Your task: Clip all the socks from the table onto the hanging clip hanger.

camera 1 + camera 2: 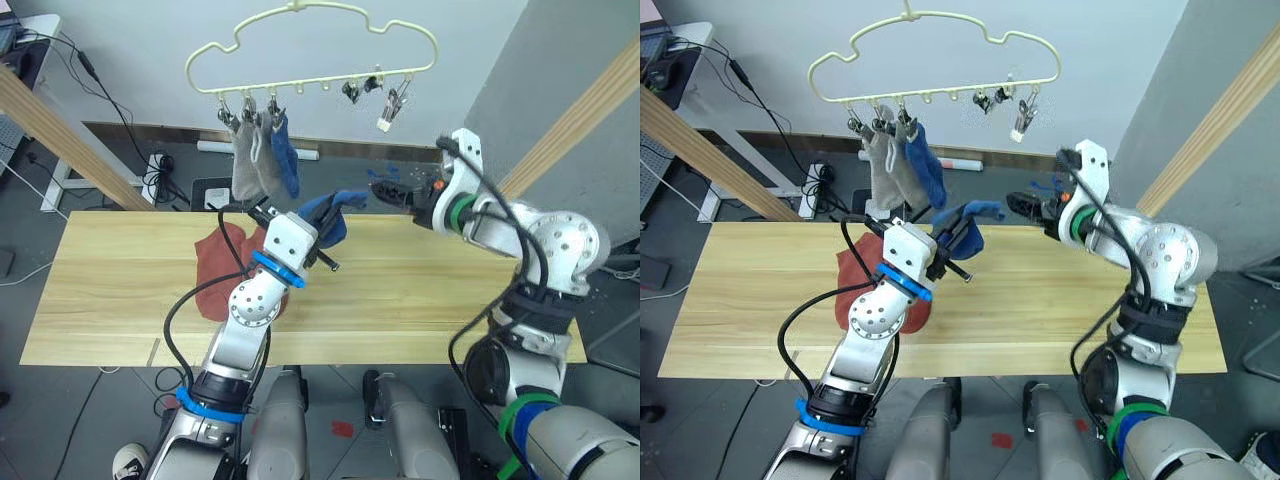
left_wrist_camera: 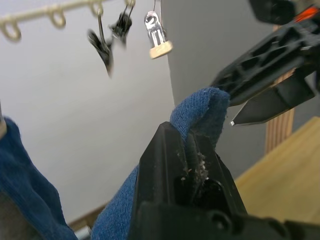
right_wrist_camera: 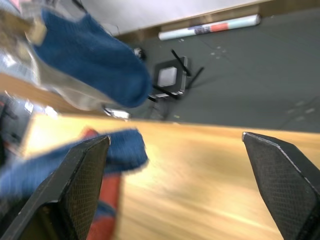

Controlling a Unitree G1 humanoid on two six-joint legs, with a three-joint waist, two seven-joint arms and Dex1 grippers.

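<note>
Hanger: thin pale-yellow cloud-shaped wire clip hanger (image 1: 312, 52) suspended above the far edge of the light wooden plank table (image 1: 420, 300).
Clipped items: two light grey knit socks (image 1: 252, 160) and one blue knit sock (image 1: 286, 155) hanging side by side from clips at the hanger's left end; right-hand metal clips (image 1: 372, 93) empty.
Left gripper (image 1: 335, 232): raised above the table, black fingers (image 2: 172, 165) pinched on a second blue knit sock (image 1: 330, 208), toe end protruding toward the other gripper.
Right gripper (image 1: 385, 190): black fingers (image 3: 82, 175) spread wide apart, gripping nothing, level with and just beside the held sock's free end.
Table contents: rust-red knit socks (image 1: 222, 268) heaped on the table's left half, partly hidden behind the left arm.
</note>
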